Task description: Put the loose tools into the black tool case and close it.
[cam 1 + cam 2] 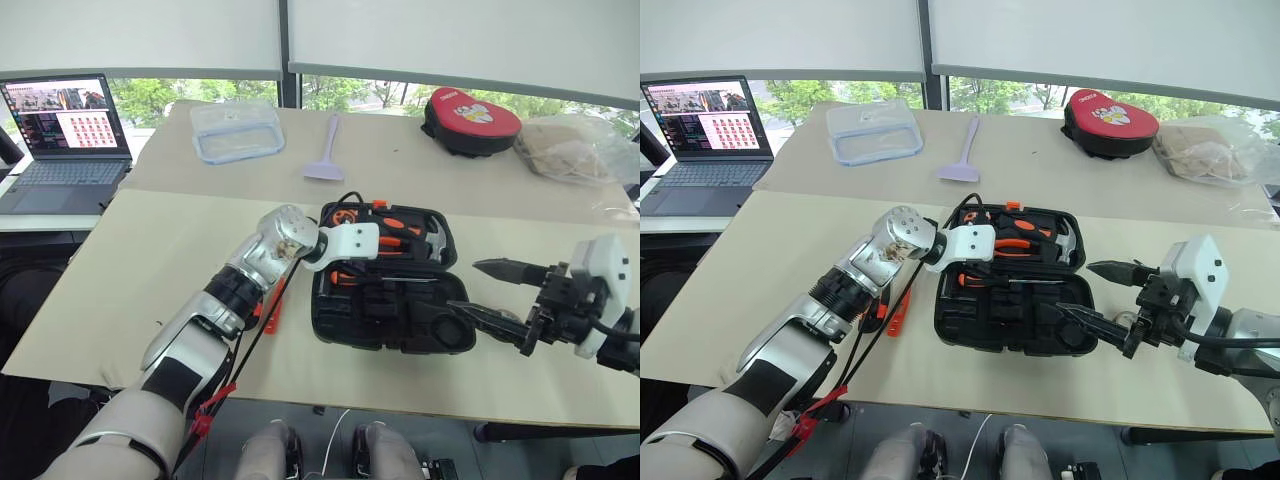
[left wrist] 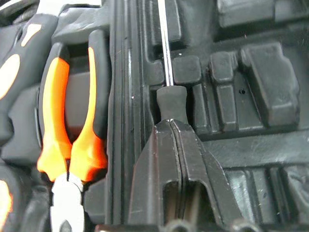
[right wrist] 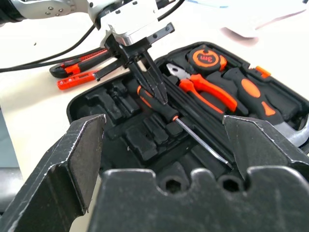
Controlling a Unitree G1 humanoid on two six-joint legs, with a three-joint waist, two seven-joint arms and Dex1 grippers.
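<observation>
Left gripper (image 3: 161, 99) shut and empty, over screwdriver (image 3: 166, 112) lying in case (image 1: 440, 335); right gripper (image 1: 490, 290) waiting, jaws spread. Next: open left gripper.

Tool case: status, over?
Left gripper shut and empty, over a screwdriver lying in the open black tool case. Right gripper open, hovering beside the case. Utility knife and tester pen lie on the table.
</observation>
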